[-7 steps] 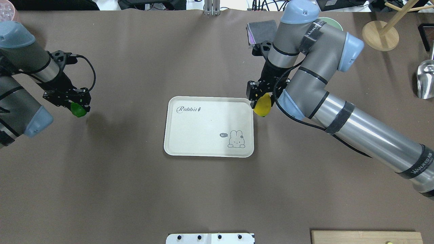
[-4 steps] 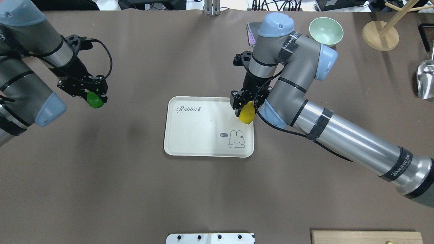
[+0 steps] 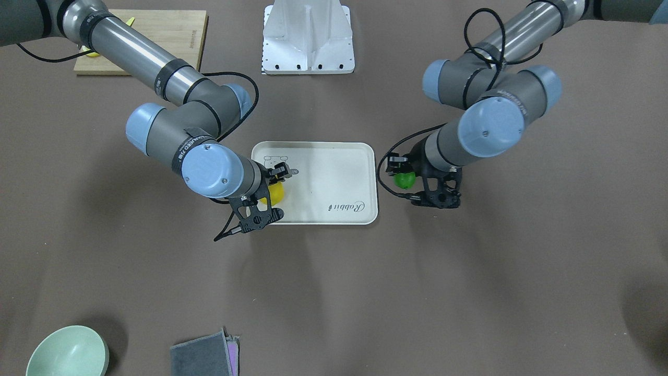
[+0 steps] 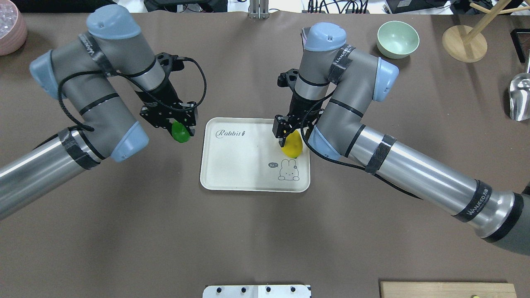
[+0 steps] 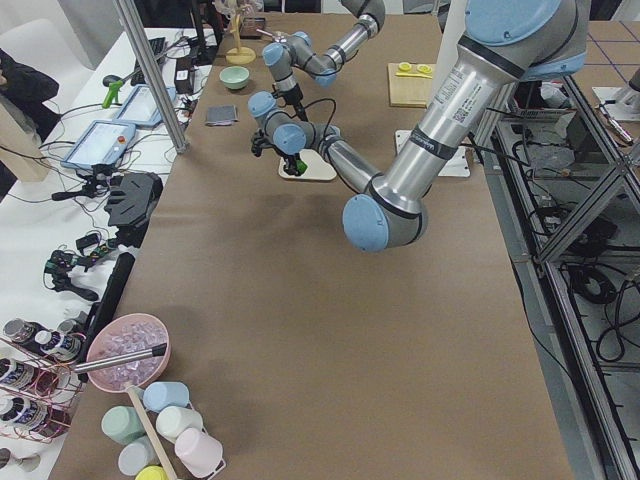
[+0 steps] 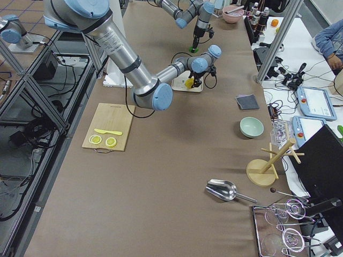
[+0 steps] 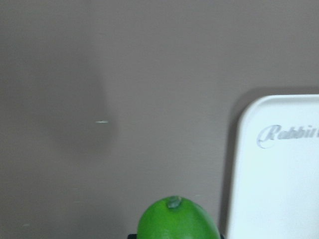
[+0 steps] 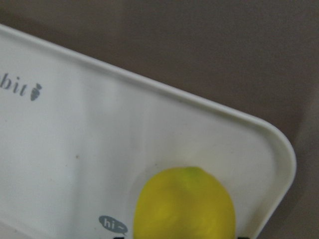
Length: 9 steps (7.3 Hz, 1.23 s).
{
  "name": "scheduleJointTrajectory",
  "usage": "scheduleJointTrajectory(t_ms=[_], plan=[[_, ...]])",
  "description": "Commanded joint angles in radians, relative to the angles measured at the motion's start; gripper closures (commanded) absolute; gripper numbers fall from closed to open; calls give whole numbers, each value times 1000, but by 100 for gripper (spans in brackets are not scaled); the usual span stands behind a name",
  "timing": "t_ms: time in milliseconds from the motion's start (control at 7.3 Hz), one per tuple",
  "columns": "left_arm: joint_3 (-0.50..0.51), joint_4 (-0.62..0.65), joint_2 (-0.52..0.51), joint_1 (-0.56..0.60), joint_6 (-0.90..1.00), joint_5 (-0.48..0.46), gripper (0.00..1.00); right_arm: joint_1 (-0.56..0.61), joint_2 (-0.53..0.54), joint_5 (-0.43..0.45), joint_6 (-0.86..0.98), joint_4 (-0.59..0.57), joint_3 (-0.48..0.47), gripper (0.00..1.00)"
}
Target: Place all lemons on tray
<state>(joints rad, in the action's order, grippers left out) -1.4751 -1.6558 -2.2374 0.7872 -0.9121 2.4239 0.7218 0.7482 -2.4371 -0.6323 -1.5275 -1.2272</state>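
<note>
The cream-white tray with the "Rabbit" script lies at the table's middle. My right gripper is opening to let go of the yellow lemon low over the tray's right part, just above the bear drawing; the lemon also shows in the right wrist view and the front view. My left gripper is shut on the green lemon and holds it above the table just left of the tray's rim; the lemon shows in the left wrist view and the front view.
A pale green bowl and a grey cloth stand at the far right. A wooden stand and a metal scoop lie beyond them. A wooden cutting board with lemon slices is near my base.
Both arms have moved toward the tray. The right gripper carried the yellow lemon from the tray's right rim to over its inside. The left gripper brought the green lemon close to the tray's left rim.
</note>
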Motion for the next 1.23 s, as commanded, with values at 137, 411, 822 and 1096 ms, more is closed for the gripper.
scheduleJointTrajectory(t_ms=[137,411,822,1096], plan=[[107,-203,-76,-118,-186,-107,100,63,3,-45,-1,0,-1,0],[163,-206,-125,-158,-200,-164,100,140,49,-78,9,1,-20,0],[167,-203,-122,-157,-192,-166,44,223,213,-95,32,140,-95,0],[144,-185,-116,-132,-192,-170,2,290,375,-103,102,162,-225,0]])
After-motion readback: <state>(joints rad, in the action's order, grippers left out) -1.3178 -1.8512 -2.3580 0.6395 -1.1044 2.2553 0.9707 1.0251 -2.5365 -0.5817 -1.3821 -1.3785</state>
